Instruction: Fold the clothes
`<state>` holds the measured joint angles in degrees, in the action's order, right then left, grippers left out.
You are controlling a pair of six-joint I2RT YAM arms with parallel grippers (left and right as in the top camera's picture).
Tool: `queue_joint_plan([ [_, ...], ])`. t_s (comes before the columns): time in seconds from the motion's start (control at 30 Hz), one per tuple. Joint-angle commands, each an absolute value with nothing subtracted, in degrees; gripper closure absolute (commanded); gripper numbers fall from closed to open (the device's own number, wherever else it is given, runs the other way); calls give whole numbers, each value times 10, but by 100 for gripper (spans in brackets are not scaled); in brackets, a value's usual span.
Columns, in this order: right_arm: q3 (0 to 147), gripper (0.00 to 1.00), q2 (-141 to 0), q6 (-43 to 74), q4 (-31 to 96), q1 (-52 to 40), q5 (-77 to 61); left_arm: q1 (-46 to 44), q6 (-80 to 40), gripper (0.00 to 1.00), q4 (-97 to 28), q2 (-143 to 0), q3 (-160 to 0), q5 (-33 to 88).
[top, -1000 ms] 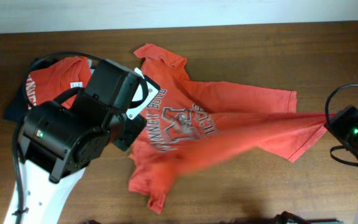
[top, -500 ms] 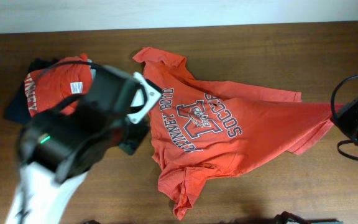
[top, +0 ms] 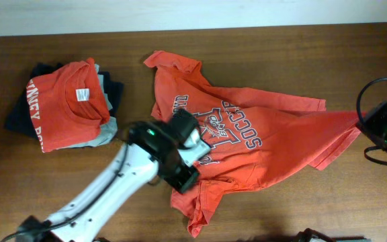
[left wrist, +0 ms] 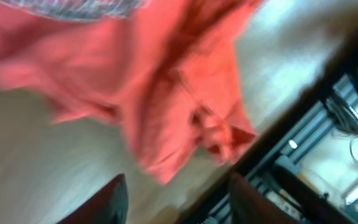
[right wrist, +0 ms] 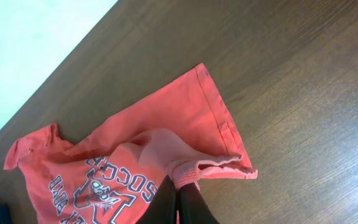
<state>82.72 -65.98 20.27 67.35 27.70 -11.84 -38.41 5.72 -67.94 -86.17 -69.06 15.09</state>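
Orange-red shirt (top: 274,128) lies unfolded: right jaws clamp its hem, my left jaws apart (folded stack (top: 59,107) beside them).

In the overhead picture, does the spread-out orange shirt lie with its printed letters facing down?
No, the orange shirt shows its navy-and-white lettering on its upper side, in plain sight from above.

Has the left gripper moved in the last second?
Yes. The left gripper has swung right and toward the near edge, away from the folded stack, and now hangs over the lower left of the spread shirt.
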Motion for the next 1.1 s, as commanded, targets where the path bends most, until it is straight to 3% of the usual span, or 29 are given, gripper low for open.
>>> queue_joint_plan([
  [0.0,836,96,-667,195,673,274,-114,-442,78,44,-651,-886,-646,235],
  [0.2,836,96,-675,195,673,274,-114,-503,78,45,-642,-962,-632,223],
  [0.53,836,96,-676,195,673,274,-114,-506,78,47,-606,-1053,-632,216],
  [0.7,836,96,-675,195,673,274,-114,-506,77,58,-600,-1056,-632,206],
  [0.77,836,96,-675,195,673,274,-114,-506,73,75,-604,-1055,-633,206],
  [0.83,836,96,-675,195,673,274,-114,-506,70,99,-619,-1055,-637,206],
  [0.93,836,96,-675,195,671,274,-114,-502,69,99,-675,-1052,-671,194],
  [1.07,836,96,-675,195,671,274,-105,-487,18,99,-777,-1023,-756,94],
])
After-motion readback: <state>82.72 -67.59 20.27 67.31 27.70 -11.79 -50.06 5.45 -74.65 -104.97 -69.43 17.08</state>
